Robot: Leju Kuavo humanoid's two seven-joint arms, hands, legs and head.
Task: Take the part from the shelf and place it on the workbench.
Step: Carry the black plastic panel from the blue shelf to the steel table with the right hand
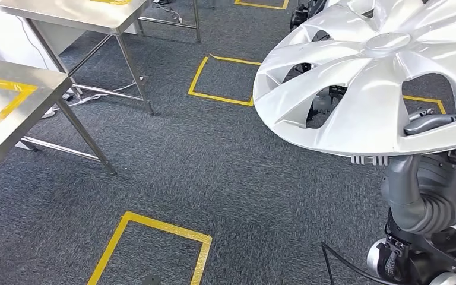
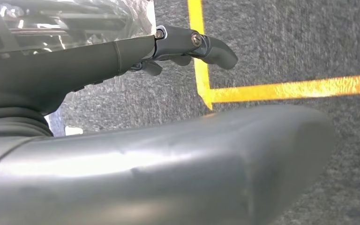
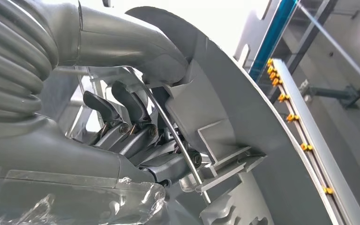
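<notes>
The part is a large silver wheel cover (image 1: pixel 362 77), held up at the right of the head view and tilted toward me. My right hand (image 1: pixel 430 123) grips it from underneath, its dark fingers showing through one of the cover's openings. In the right wrist view that hand (image 3: pixel 136 122) curls its fingers over the cover's ribbed back (image 3: pixel 243 108). My left hand (image 2: pixel 98 61) hangs over the carpet with its fingers stretched out and nothing in it. A steel workbench (image 1: pixel 12 107) marked with yellow tape stands at the left.
A second steel table (image 1: pixel 77 15) stands behind the first, with cables on the floor between their legs. Yellow tape squares (image 1: pixel 154 228) mark the grey carpet ahead and in the middle distance. A metal rack rail with orange clips (image 3: pixel 304 136) runs behind the cover.
</notes>
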